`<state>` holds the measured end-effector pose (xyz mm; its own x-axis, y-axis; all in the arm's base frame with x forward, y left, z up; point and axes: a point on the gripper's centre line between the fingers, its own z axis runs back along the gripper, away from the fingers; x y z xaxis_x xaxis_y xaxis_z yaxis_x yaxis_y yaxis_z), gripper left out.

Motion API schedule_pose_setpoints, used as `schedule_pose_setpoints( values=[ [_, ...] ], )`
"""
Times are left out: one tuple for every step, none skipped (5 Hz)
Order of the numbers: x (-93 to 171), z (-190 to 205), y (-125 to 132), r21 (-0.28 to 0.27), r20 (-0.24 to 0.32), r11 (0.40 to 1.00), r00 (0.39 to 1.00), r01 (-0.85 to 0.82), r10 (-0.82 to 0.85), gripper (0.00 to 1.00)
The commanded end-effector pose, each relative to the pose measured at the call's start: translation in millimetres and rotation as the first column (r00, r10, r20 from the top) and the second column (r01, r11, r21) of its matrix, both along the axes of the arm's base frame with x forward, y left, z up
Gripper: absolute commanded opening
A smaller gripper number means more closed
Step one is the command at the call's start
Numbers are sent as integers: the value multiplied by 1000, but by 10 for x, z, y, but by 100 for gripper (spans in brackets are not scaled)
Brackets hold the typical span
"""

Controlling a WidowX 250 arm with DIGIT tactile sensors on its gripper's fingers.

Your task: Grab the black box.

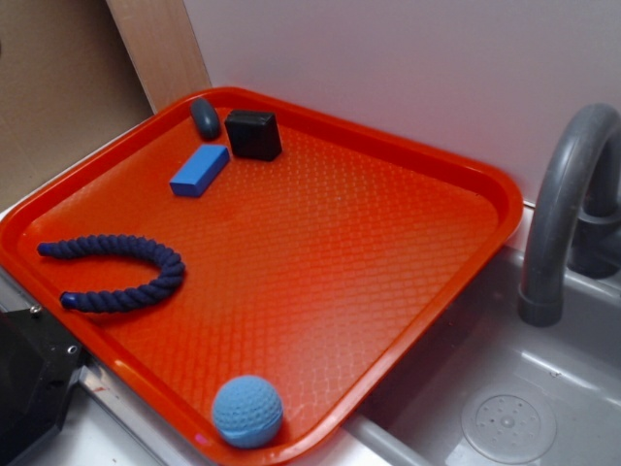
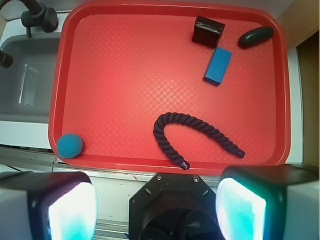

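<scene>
The black box [image 1: 254, 134] sits near the far corner of the red tray [image 1: 466, 165], beside a dark oval pebble [image 1: 205, 117] and a flat blue block [image 1: 200, 171]. In the wrist view the black box [image 2: 208, 31] lies at the top right of the tray [image 2: 125, 55], far from my gripper [image 2: 156, 205]. The gripper hangs high above the tray's near edge, over the robot base. Its two pale pads [image 2: 71, 212] stand wide apart with nothing between them. The gripper is out of the exterior view.
A dark blue rope [image 1: 121, 272] curves at the tray's left, seen mid-tray as the rope [image 2: 190, 132] from the wrist. A blue ball [image 1: 247, 412] rests in the near corner. A grey sink [image 1: 505, 408] with a faucet [image 1: 568, 204] lies right of the tray.
</scene>
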<state>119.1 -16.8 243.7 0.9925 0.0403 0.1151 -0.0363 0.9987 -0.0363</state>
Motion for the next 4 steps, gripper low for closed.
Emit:
schedule_pose_setpoints(
  values=[
    [0,0,0,0,0,1000,1000,0,0,100],
    [500,-262,291,47,-46,997,997,69,-66,100],
    [855,-387,451,31,-84,962,959,273,-270,100],
    [1134,-529,604,-15,87,920,917,391,-389,100]
  ],
)
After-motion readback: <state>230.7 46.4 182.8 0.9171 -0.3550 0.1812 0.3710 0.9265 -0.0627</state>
